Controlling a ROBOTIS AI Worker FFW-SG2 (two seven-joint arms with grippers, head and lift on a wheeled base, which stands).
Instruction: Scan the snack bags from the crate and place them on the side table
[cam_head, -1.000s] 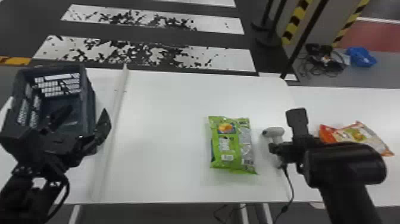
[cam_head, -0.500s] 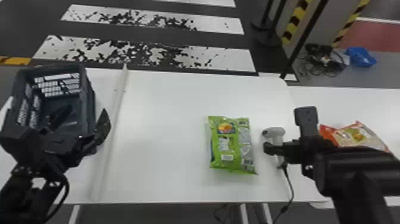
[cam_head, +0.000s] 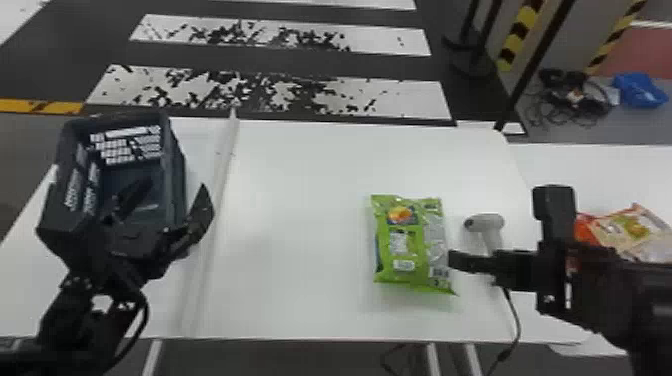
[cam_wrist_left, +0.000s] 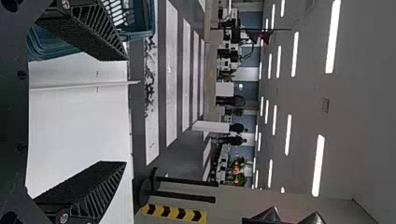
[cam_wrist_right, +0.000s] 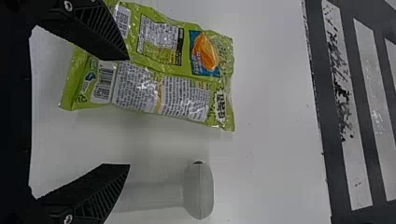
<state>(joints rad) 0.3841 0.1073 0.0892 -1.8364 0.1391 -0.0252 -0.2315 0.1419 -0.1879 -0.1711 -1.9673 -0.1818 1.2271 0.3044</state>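
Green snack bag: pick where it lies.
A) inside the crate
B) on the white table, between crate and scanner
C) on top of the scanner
B: the green snack bag lies on the white table, the crate to its left, the scanner to its right.

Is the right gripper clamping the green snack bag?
No, the right gripper stands wide open in the right wrist view, and the green snack bag lies on the white table.
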